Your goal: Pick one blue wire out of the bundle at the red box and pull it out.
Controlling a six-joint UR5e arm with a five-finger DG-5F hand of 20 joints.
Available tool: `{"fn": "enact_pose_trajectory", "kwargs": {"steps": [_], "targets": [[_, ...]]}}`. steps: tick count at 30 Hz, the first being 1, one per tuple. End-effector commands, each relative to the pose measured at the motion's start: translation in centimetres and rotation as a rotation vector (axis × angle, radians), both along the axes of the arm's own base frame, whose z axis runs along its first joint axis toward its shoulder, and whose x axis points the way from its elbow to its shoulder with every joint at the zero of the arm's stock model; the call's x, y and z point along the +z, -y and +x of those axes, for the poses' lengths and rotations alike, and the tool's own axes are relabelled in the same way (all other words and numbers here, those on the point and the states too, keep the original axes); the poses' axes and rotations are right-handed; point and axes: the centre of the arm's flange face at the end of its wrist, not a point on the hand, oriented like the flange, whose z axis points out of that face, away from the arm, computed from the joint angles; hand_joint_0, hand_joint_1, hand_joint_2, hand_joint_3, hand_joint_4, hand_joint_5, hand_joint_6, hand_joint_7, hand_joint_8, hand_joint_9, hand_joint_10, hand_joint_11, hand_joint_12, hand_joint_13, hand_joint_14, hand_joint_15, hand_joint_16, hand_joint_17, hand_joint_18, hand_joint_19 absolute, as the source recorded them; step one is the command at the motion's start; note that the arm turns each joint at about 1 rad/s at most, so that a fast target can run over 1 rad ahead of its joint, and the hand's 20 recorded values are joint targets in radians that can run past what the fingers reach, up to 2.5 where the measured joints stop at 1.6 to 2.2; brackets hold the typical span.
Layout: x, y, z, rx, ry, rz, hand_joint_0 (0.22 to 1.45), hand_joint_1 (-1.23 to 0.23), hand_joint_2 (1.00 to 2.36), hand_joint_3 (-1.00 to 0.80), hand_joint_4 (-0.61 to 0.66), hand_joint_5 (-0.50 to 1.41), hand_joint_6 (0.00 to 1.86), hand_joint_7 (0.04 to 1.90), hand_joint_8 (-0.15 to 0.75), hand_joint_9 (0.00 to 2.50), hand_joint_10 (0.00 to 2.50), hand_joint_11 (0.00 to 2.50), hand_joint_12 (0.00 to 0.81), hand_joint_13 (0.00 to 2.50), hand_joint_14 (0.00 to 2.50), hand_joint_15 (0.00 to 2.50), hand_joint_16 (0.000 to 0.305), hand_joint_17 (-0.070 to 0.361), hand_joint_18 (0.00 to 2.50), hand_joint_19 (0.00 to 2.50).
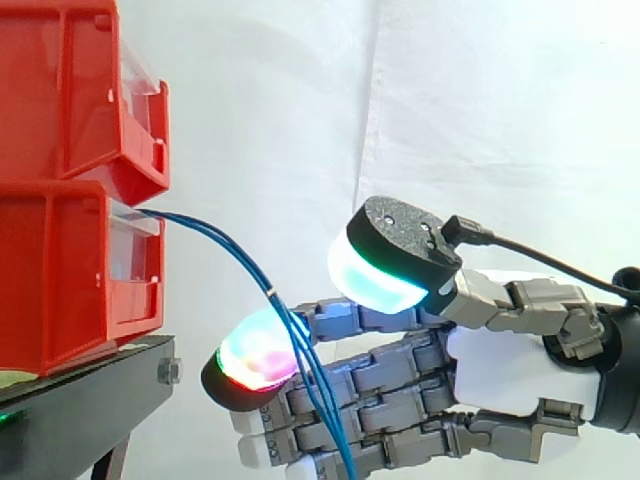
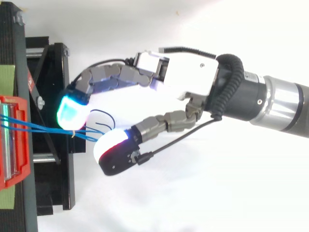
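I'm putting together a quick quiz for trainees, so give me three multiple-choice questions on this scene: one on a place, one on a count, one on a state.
1. Where do the blue wires come out?
A the upper red bin
B the lower red bin
C the black stand

2. How many red bins are stacked in the side view?
A one
B two
C four

3. How do the wires run?
A coiled on the stand
B tucked wholly inside a bin
C drooping down across the hand

Answers: B, they emerge at that bin's front. B, one sits on the other. C, they arc out and fall past the hand.
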Motion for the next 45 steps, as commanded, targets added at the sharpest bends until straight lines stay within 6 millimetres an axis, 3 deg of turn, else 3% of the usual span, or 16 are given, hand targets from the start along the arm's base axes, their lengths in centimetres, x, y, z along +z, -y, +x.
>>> {"fn": "enact_pose_trajectory", "kwargs": {"steps": [1, 7, 18, 24, 32, 39, 45], "targets": [[0.1, -0.6, 0.1, 0.007, 0.001, -0.005, 0.53, -0.69, 1.0, -0.48, 0.36, -0.11, 0.5, 1.06, 0.267, 0.53, 0.0, 0.08, 0.385, 0.42, 0.0, 0.13, 0.06, 0.134, 0.37, 0.35], [0.8, -1.1, 0.6, 0.014, 0.014, -0.002, 0.54, -0.71, 1.0, -0.44, 0.34, -0.1, 0.5, 1.17, 0.267, 0.54, 0.0, 0.09, 0.38, 0.42, 0.0, 0.13, 0.059, 0.132, 0.37, 0.35], [1.3, -0.8, 0.9, 0.014, 0.026, -0.001, 0.56, -0.72, 1.01, -0.43, 0.36, -0.1, 0.5, 1.19, 0.265, 0.55, 0.0, 0.1, 0.38, 0.44, 0.01, 0.14, 0.058, 0.131, 0.39, 0.36], [1.8, -0.8, 1.1, 0.013, 0.032, 0.0, 0.59, -0.73, 1.01, -0.34, 0.3, -0.09, 0.5, 1.39, 0.265, 0.57, 0.01, 0.16, 0.373, 0.46, 0.01, 0.14, 0.057, 0.129, 0.41, 0.37], [2.2, -0.4, 1.3, 0.008, 0.04, 0.001, 0.59, -0.7, 1.01, -0.33, 0.3, -0.1, 0.56, 1.32, 0.265, 0.59, 0.01, 0.19, 0.375, 0.47, 0.01, 0.16, 0.057, 0.129, 0.42, 0.39], [2.4, -0.4, 1.4, 0.008, 0.044, 0.002, 0.57, -0.67, 1.01, -0.37, 0.34, -0.08, 0.5, 1.41, 0.27, 0.62, 0.01, 0.2, 0.38, 0.5, 0.01, 0.18, 0.058, 0.131, 0.43, 0.4], [2.5, -0.3, 1.4, 0.006, 0.038, -0.001, 0.56, -0.62, 1.01, -0.38, 0.39, -0.07, 0.5, 1.32, 0.272, 0.68, 0.01, 0.2, 0.378, 0.52, 0.01, 0.18, 0.058, 0.131, 0.44, 0.41]]}}
